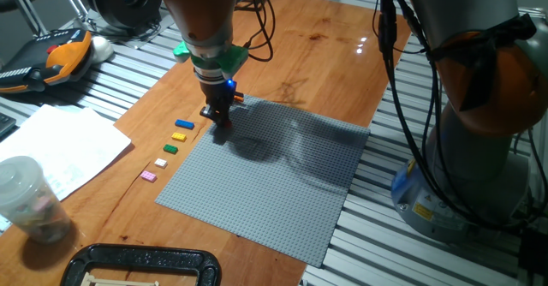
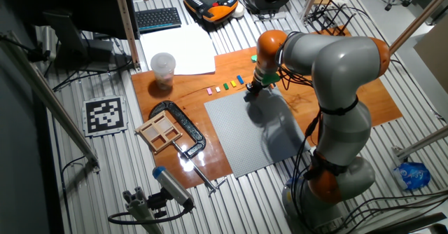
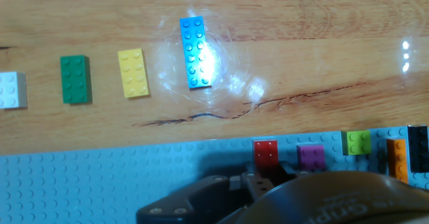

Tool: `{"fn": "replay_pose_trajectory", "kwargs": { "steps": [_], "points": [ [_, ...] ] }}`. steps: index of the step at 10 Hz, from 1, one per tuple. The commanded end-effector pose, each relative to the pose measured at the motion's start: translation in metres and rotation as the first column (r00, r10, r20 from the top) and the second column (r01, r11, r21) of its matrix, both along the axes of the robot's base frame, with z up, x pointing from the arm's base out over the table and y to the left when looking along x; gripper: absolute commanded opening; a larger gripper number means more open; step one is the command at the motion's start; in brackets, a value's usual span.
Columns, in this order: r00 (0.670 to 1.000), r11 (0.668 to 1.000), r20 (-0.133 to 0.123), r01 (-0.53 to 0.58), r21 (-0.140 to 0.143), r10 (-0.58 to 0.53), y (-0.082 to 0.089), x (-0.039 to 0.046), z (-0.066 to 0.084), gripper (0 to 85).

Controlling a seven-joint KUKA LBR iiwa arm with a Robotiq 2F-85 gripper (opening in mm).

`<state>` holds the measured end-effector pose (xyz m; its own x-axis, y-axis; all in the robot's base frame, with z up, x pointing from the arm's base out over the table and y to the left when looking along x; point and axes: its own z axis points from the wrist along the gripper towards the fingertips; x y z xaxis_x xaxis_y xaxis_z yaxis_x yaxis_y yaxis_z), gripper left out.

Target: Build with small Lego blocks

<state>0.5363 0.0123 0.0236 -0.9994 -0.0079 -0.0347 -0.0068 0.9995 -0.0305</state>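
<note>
Lego blocks lie in two groups around my pincer (image 1: 219,115). On the wooden bench (image 3: 301,56), just off the grey baseplate (image 3: 100,184), a loose row waits: a blue block (image 3: 195,52), a yellow block (image 3: 133,72), a green block (image 3: 75,79) and a white block (image 3: 12,90), with a pink block (image 1: 148,176) at the far end of the row in one fixed view. Along the baseplate's edge sit a red block (image 3: 266,153), a magenta block (image 3: 311,157), a lime block (image 3: 358,142), an orange block (image 3: 397,158) and a dark block (image 3: 418,147).

My pincer is low over the baseplate's corner near the red block; it is nearly closed, but any contact at its tips is hidden, so I cannot tell whether it is holding anything.

I judge these bricks light, rigid and smooth-sided, apt to skid or twist under an off-centre pinch. The blue block is the longest; its long axis runs roughly square to the baseplate edge, tilted slightly. I would close across its two long flat sides, at mid-length.
</note>
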Motion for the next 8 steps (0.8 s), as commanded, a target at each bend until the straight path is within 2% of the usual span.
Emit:
{"fn": "replay_pose_trajectory", "kwargs": {
  "steps": [1,8],
  "points": [
    [1.0,1.0,0.001,0.003,0.0,-0.003,0.0002,-0.0014,-0.0021,0.0],
    [1.0,1.0,0.007,0.006,0.003,-0.006,0.0029,-0.0029,-0.0059,0.0]
  ]
}}
